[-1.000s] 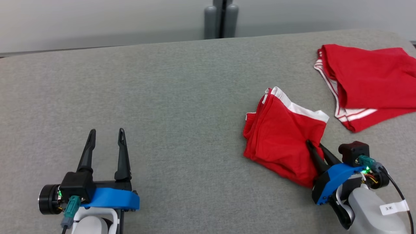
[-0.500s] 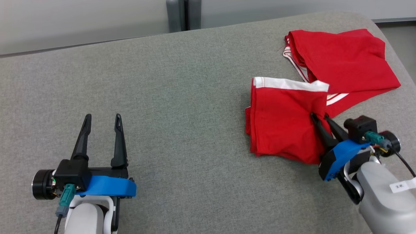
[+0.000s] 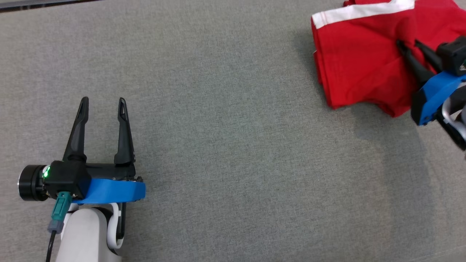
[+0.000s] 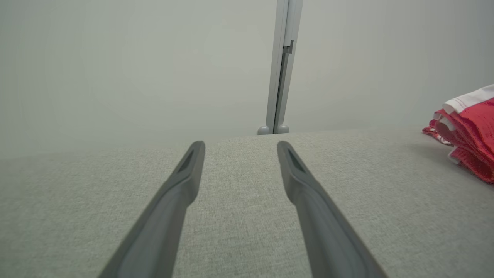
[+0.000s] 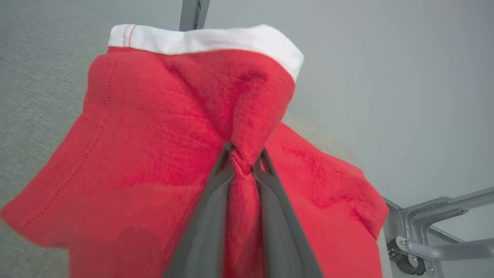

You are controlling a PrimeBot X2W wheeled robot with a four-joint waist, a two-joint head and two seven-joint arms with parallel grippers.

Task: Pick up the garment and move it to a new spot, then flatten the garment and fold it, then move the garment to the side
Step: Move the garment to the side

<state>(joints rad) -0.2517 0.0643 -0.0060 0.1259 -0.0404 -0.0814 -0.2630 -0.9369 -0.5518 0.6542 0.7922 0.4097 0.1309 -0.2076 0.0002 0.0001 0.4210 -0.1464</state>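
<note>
On my head feed, the left gripper (image 3: 103,100) sat over the near left part of the table (image 3: 233,127), its two fingers spread wide with nothing between them. Its own wrist feed showed the same: the left gripper (image 4: 239,146) gaped just above the grey cloth of the table (image 4: 386,173), pointing toward the table's far edge, where a pale post (image 4: 283,65) stood against the wall. At the right margin of that feed I saw a slice of the garment (image 4: 472,127), red with a white edge, over the table's right side.

Going right on the head feed, the middle of the table was bare grey cloth. The garment (image 3: 356,62) was held up, folded, over the table's far right corner, its white band (image 3: 360,12) along the far side. The right gripper (image 3: 408,42) came in from the table's right edge and had its fingers clamped on a pinch of the red cloth. On the right wrist feed, the right gripper (image 5: 246,150) was squeezing a tight fold of the garment (image 5: 154,135), the cloth fanning out from the tips, the white band (image 5: 200,38) topmost and the table (image 5: 31,77) behind it at left
</note>
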